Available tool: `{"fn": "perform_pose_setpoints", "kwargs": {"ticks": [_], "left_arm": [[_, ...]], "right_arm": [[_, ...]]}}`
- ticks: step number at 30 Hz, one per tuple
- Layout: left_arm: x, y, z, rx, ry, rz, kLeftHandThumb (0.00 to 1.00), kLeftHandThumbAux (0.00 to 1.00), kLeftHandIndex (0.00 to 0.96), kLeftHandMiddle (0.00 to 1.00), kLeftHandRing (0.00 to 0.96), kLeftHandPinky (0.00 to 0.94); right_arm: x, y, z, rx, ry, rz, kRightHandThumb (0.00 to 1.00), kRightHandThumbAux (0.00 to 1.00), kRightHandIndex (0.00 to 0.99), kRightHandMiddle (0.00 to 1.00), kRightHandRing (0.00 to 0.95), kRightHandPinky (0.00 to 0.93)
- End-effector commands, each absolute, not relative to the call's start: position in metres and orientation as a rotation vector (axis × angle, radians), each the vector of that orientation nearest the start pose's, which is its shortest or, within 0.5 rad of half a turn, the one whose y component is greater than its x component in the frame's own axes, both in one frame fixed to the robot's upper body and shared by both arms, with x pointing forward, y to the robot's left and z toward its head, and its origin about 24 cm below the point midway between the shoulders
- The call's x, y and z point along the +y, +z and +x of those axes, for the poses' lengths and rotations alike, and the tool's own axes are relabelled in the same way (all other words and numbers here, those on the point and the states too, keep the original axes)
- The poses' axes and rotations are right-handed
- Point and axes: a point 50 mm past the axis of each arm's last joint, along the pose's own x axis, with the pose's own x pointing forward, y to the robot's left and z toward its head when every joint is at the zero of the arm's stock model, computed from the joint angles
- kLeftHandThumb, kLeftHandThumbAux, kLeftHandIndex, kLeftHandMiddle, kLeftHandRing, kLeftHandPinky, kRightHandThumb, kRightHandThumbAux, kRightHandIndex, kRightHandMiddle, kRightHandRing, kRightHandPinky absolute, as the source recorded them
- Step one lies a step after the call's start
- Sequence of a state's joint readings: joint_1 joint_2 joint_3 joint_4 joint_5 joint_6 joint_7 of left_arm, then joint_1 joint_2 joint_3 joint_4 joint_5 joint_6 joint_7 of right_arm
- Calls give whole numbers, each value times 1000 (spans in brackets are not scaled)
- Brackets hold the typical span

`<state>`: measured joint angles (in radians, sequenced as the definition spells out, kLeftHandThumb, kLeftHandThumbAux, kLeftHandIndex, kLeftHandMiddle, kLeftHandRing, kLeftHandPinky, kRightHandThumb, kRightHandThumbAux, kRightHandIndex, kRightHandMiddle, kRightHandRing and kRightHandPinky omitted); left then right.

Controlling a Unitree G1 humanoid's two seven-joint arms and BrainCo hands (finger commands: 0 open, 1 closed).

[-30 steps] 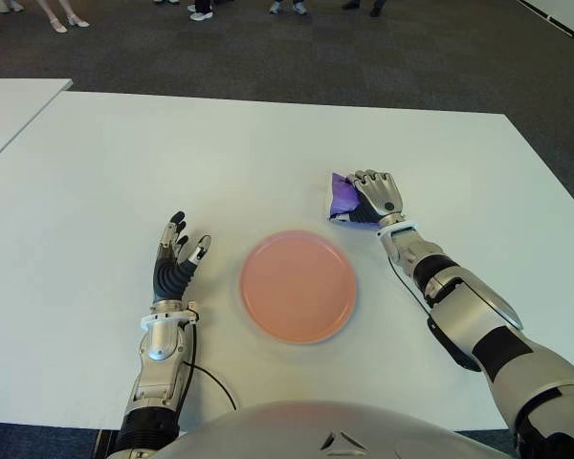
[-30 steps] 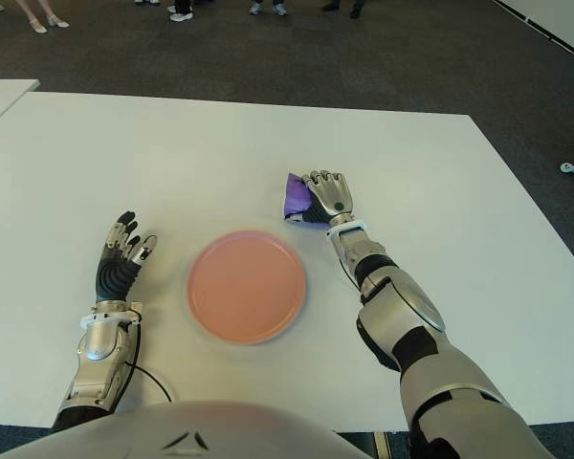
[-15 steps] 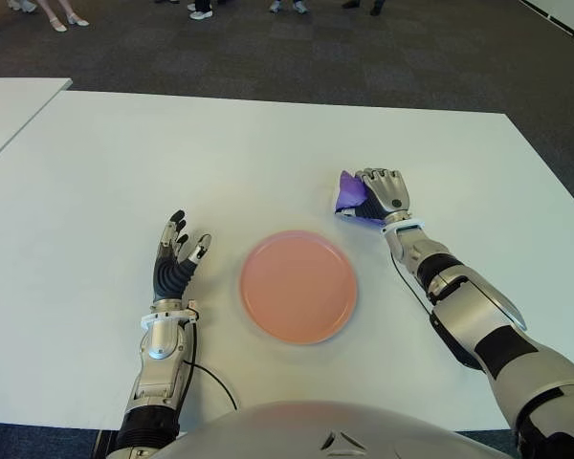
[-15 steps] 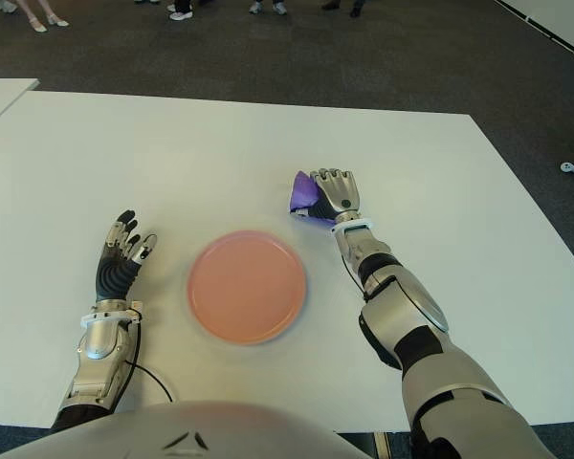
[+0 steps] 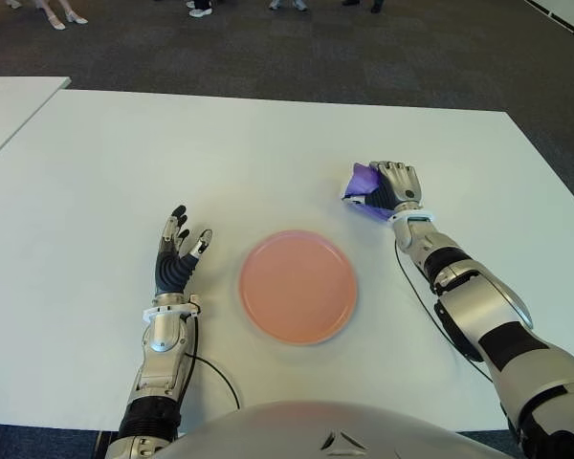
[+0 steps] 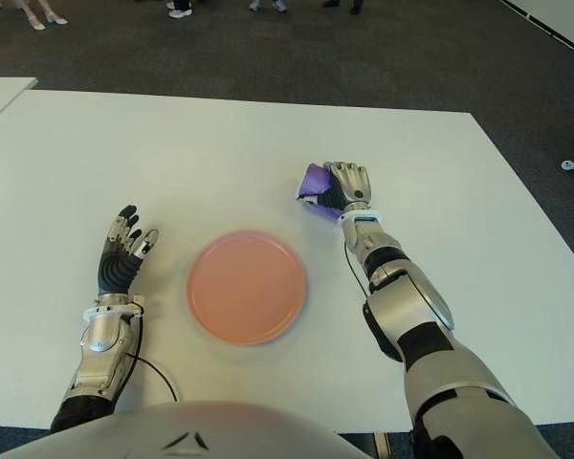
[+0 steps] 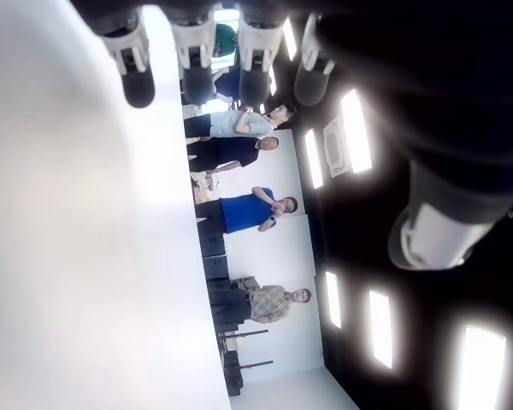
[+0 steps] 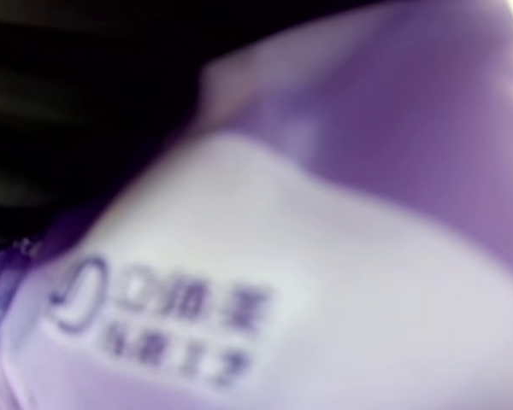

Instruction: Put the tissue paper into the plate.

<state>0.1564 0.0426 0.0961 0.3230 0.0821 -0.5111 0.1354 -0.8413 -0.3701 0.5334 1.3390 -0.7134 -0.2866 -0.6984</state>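
An office-like demonstration hall is suggested: dark carpet tiles [image 5: 383, 57] fill the upper frame, standing onlookers' feet [image 5: 201, 11] are seen along the top edge, and a white worktop [image 5: 268, 143] fills the centre.

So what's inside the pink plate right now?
Nothing: the pink plate shows only its bare surface. The purple tissue pack is in the right hand, beyond the plate. The table beneath the plate is bare.
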Motion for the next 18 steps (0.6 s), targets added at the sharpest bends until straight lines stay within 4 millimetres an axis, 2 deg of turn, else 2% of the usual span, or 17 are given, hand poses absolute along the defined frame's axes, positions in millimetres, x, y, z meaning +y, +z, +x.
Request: {"fn": "perform_pose_setpoints", "kwargs": {"ticks": [1,8,18], "left_arm": [[192,-36,190,73,234,141,0,531,0,0,0,0],[192,-35,191,62,229,145,0,531,0,0,0,0],[193,-35,190,60,219,153,0,525,0,0,0,0]], "right_arm": [[-203,57,367,-193,-85,-1364,856,677,401,537,873,855],[-211,89,380,-239,-163,-1273,855,677,399,536,880,861],[-214,108,384,-310,-243,-1221,856,677,402,537,891,865]]}}
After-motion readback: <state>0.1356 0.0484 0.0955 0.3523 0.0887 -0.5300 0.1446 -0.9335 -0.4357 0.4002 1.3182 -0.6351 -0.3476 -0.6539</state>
